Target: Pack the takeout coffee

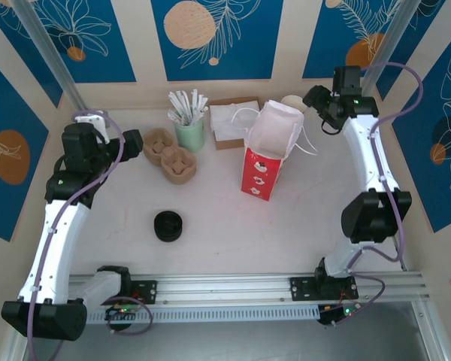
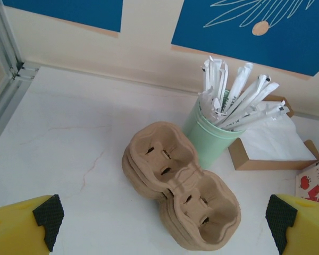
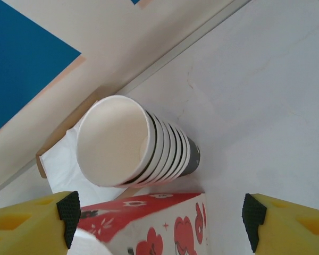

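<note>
The bench [image 1: 286, 226] is smooth, matt and stone-like, with faint veins. The carriers [image 2: 181, 194] are rough brown moulded pulp. The green pot [image 2: 210, 141] looks like smooth matt plastic, and the straws [image 2: 239, 101] are wrapped in creased white paper. The box [image 2: 255, 159] is plain cardboard. The cups [image 3: 127, 141] are smooth paper with a slight sheen, and the bag [image 3: 165, 228] is printed paper. The left pincer [image 2: 162, 220] has yellow plastic fingers [image 2: 10, 228] with black grained pads [image 2: 48, 215].
</note>
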`<action>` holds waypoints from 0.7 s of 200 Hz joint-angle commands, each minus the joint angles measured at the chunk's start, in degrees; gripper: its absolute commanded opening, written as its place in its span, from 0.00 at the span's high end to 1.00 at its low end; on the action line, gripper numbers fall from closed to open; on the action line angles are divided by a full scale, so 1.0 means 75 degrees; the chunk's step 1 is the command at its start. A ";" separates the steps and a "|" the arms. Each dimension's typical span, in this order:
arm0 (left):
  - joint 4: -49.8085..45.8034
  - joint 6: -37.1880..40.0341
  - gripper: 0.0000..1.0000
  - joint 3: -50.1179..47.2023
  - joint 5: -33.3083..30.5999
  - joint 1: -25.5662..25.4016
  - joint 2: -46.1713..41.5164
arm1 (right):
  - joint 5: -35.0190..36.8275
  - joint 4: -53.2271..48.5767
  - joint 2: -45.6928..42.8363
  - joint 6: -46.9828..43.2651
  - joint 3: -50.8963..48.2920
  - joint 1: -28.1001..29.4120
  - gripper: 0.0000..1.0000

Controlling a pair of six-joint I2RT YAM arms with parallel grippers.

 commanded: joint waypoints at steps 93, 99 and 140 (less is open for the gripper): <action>-0.0454 -0.0218 0.01 0.0309 0.0271 -0.0046 0.0038 | -0.0374 -0.1237 0.2271 -0.0519 0.2469 0.0083 0.46; -0.0454 -0.0218 0.01 0.0298 0.0275 -0.0052 0.0031 | -0.0394 -0.1267 0.2346 -0.0530 0.2551 0.0095 0.49; -0.0472 -0.0253 0.01 0.0203 0.0200 -0.0052 -0.0131 | -0.0509 -0.1210 0.2610 -0.0648 0.2795 0.0145 0.66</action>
